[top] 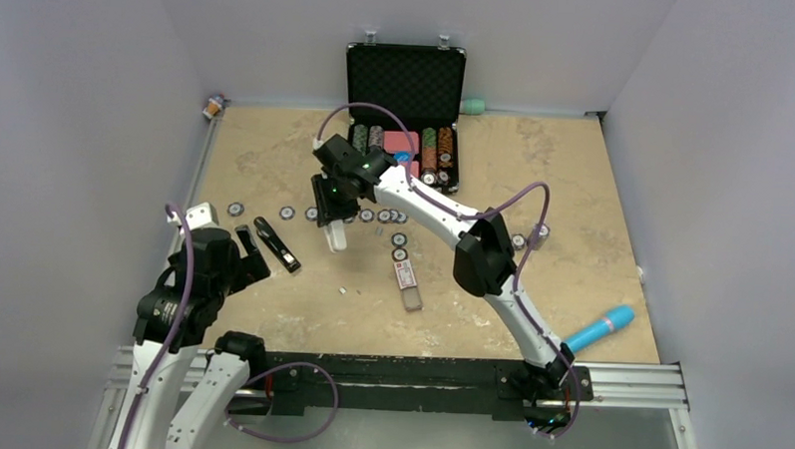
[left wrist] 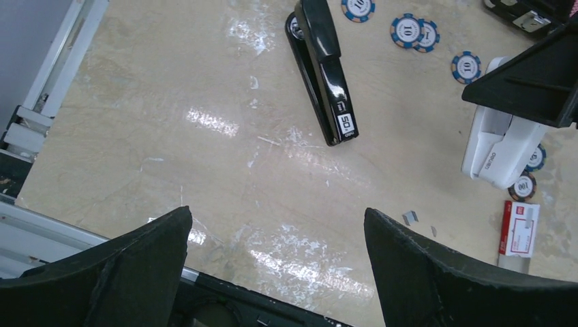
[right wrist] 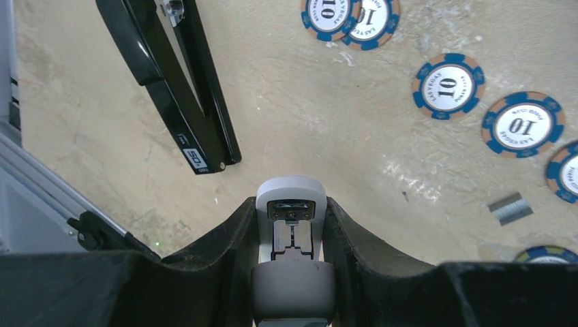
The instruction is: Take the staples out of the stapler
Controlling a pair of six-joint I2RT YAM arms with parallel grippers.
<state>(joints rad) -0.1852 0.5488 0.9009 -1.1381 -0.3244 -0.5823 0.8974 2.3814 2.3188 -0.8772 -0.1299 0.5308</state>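
Tan table; both wrist views show stapler splayed open.

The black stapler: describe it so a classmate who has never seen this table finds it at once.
From the open chip case at the far edge, come nearer to the row of poker chips. Just nearer than its left end lies the stapler, flat on the table. It is the only slim black bar, unlike the white block beside it.
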